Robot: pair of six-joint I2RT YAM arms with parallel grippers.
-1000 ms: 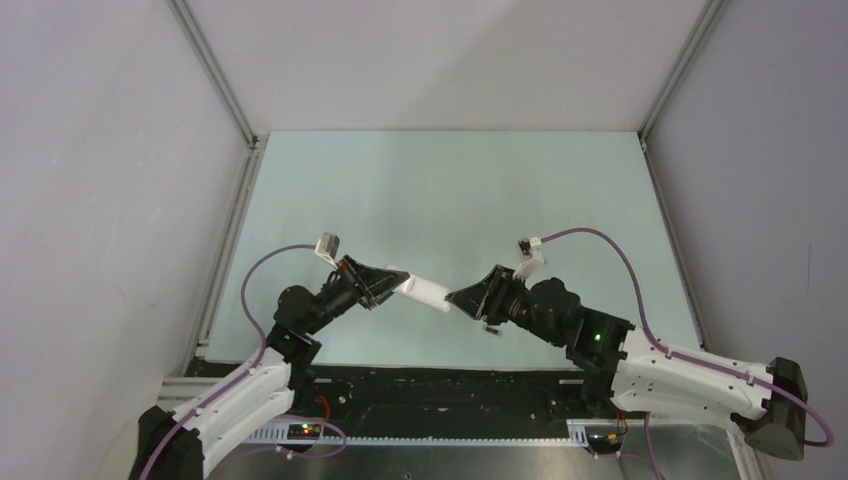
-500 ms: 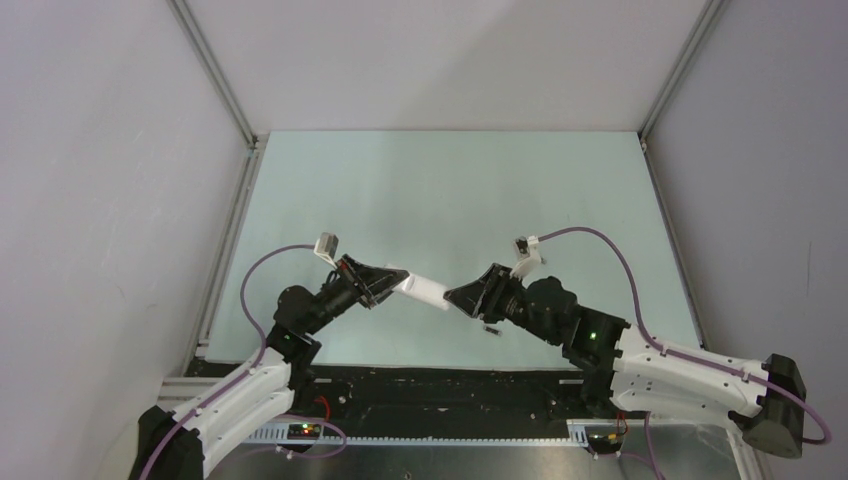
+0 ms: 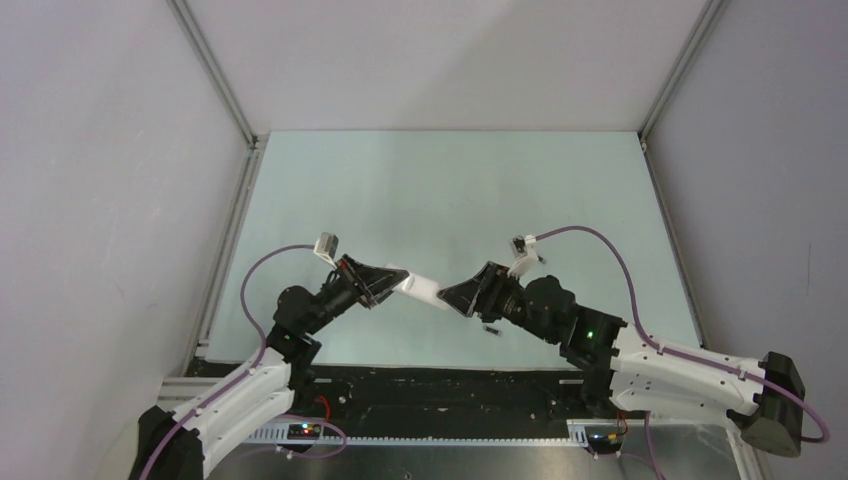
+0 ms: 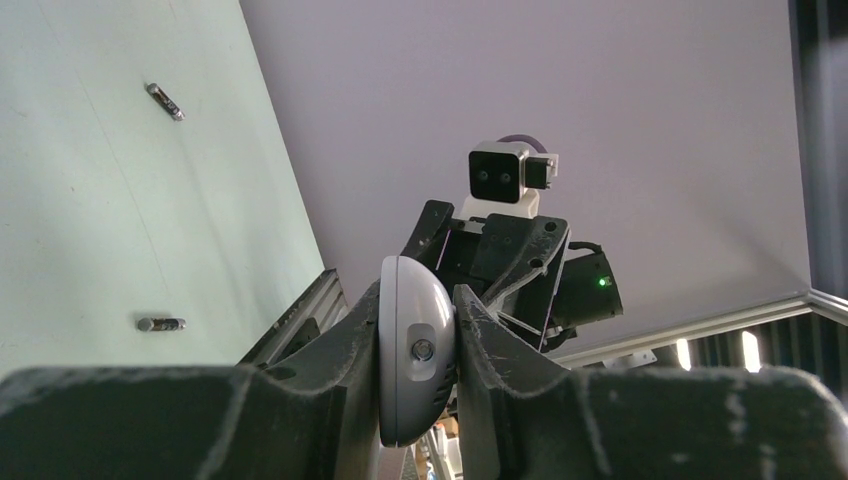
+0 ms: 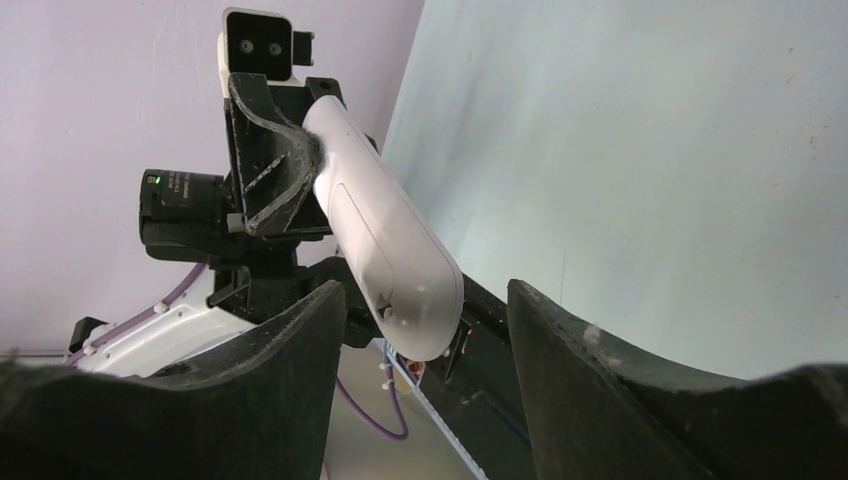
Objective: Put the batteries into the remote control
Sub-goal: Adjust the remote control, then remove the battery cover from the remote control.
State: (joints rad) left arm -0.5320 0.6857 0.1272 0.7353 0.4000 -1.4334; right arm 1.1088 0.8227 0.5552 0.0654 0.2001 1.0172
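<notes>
Both fingers of the left gripper [image 3: 393, 284] are clamped tight on the left end of the one remote control [image 5: 385, 225], holding it in the air above the table [image 3: 450, 190]. The remote's free right end reaches in between the parted fingers of the right gripper [image 5: 427, 295], which stands open with a gap on either side and grips nothing. Two batteries [image 4: 165, 101] [image 4: 161, 323] lie on the table, apart from each other and clear of the remote. From above, the right arm's wrist covers much of that patch of table. Two purple cables [image 3: 600, 240] loop over the arms.
</notes>
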